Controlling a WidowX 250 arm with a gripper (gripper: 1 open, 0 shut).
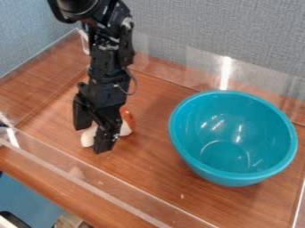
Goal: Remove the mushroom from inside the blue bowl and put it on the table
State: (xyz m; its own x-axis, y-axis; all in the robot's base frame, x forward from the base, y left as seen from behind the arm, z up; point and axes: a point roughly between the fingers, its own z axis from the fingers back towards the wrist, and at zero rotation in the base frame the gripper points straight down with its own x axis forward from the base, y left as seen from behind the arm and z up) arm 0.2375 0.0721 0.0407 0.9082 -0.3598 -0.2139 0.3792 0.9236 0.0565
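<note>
My claw (95, 126) pointed down at the surface (53, 89), its two black fingers spread wide and gripping nothing. The mushroom (117, 124) lay on the wood between and just behind those fingers, low at their tips; whether a finger touched it I could not tell. It lay tipped on its side (most of it hidden by my fingers): a cream-white stem showed at the left near the front finger, and a bit of reddish cap peeked out at the right. The bowl (234, 138) stood well apart to the right, turquoise, glossy, upright, with nothing visible inside it.
</note>
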